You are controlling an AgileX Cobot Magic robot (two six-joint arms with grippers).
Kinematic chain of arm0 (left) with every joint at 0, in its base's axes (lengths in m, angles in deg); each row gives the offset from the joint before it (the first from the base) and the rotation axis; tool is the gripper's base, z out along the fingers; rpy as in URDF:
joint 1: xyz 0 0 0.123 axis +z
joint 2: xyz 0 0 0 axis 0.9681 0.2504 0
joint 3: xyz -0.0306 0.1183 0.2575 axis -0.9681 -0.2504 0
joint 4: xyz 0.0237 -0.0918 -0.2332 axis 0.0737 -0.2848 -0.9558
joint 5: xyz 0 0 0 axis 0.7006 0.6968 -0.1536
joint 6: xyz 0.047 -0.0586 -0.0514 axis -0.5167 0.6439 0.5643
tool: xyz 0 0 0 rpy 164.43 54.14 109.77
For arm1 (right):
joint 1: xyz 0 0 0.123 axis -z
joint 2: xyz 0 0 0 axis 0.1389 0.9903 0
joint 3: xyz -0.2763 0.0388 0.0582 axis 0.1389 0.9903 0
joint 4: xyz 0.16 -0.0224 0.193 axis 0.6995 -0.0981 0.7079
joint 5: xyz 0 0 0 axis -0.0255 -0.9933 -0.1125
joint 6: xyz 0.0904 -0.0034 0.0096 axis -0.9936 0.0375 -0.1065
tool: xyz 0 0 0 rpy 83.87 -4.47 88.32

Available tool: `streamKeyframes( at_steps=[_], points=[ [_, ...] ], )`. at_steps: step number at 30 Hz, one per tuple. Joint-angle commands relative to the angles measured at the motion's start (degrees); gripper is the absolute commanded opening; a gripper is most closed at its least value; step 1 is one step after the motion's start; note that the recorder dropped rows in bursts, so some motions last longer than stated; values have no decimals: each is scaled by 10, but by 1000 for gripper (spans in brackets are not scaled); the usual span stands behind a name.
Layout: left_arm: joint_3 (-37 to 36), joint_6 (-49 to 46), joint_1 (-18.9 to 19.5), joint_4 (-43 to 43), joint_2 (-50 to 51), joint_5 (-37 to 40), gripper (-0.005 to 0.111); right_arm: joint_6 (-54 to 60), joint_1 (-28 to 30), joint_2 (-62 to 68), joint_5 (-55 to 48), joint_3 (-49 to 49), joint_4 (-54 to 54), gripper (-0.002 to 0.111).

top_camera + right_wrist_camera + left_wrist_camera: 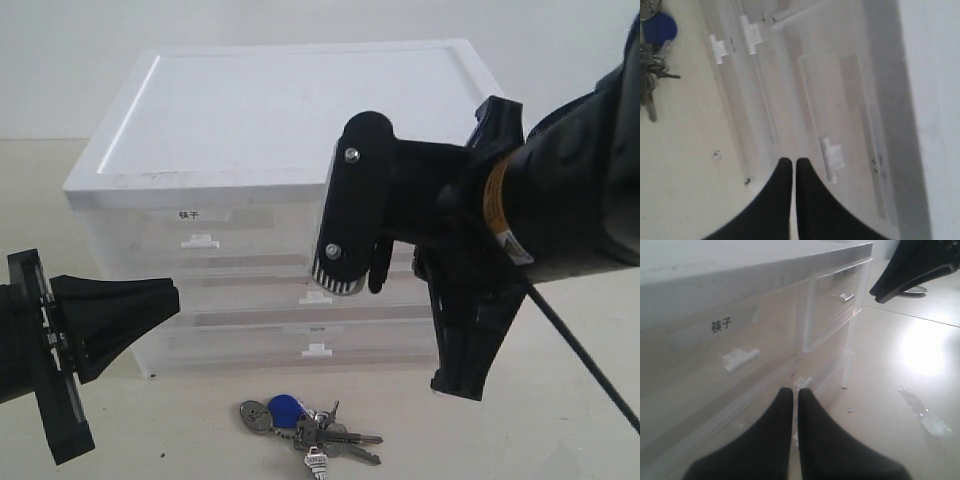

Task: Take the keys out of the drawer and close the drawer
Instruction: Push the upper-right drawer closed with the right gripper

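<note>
Two shut, empty hands: left hand (795, 392) faces the cabinet (280, 110), right hand (793, 162) just beside the drawer (840, 100). Keys (312, 428) lie on the counter (150, 430), six o'clock of the cabinet. We judge them light, loose and slippery, so we'd pinch where they bunch.

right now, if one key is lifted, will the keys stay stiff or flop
Probably flop: the keys lie splayed in a loose bunch, so the rest would likely dangle. The blue fob may swing. Lying flat on the table, they seem unlikely to roll.
</note>
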Motion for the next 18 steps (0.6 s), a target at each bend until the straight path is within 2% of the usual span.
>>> streamKeyframes(
  at_steps=[1,6,13,15,18],
  points=[
    [2,4,-1,-3,2,-6,5,-92,3,24,41,37,-139,0],
    [2,4,-1,-2,2,-6,5,-191,3,44,35,43,-247,0],
    [2,4,-1,-2,2,-6,5,-191,2,43,40,43,-227,0],
    [2,5,-1,24,2,-6,5,-189,-5,43,41,43,-207,0],
    [13,14,-1,110,2,-6,5,-174,-38,37,32,43,-198,0]
  ],
)
